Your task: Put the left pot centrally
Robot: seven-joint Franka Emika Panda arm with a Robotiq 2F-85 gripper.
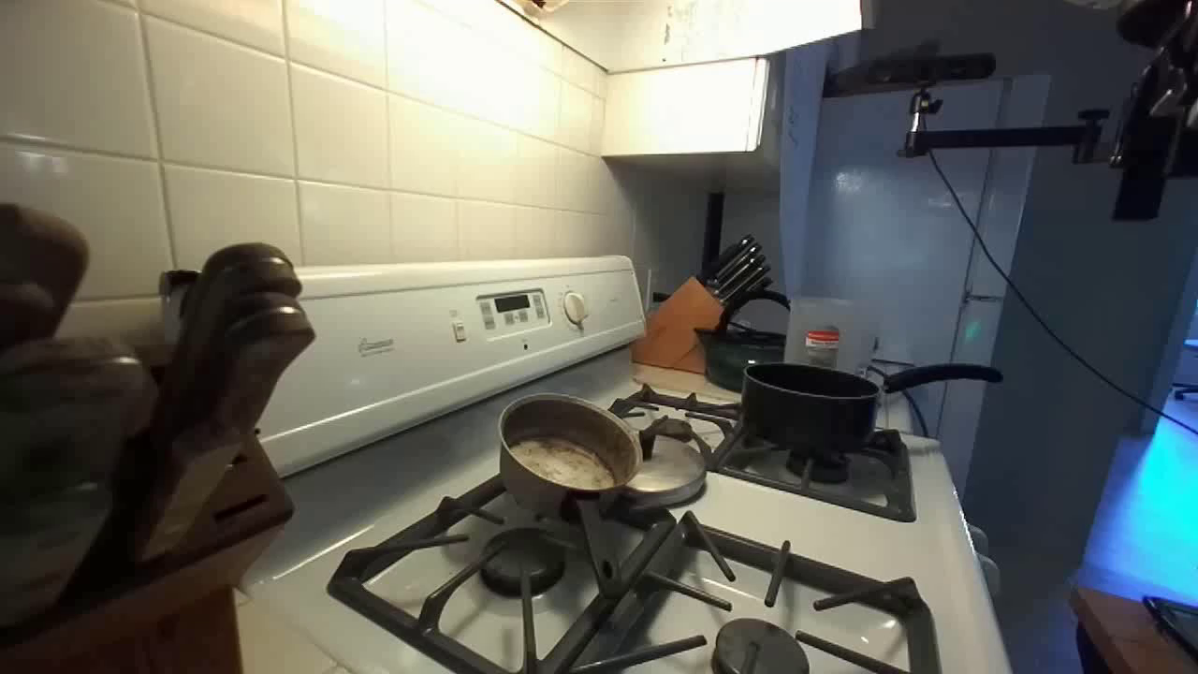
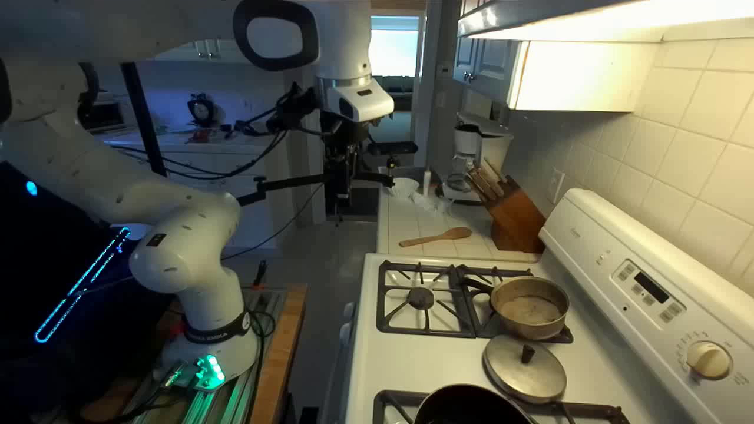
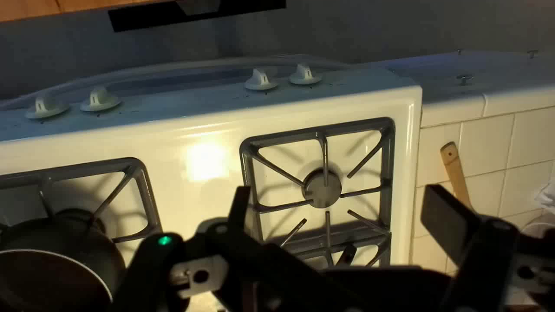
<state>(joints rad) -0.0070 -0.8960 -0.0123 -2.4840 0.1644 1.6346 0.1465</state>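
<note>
The left pot is a small steel saucepan with a stained beige inside. It shows in both exterior views (image 1: 562, 463) (image 2: 530, 307). It sits upright on a back grate, off to one side of the burner cap (image 1: 522, 562). Its dark handle (image 2: 476, 286) points towards the stove's front. In the wrist view only the handle tip (image 3: 347, 255) shows; the rest is hidden behind the gripper. My gripper (image 3: 344, 212) is open and empty, its fingers wide apart above the stove. In an exterior view the gripper (image 2: 341, 188) hangs beside the stove, away from the pot.
A shiny metal lid (image 2: 524, 374) lies on the stovetop next to the pot. A black pot (image 1: 810, 407) with a long handle stands on another grate. Knife blocks (image 2: 512, 215) (image 1: 679, 323) stand at both ends. A wooden spoon (image 2: 436, 237) lies on the tiled counter.
</note>
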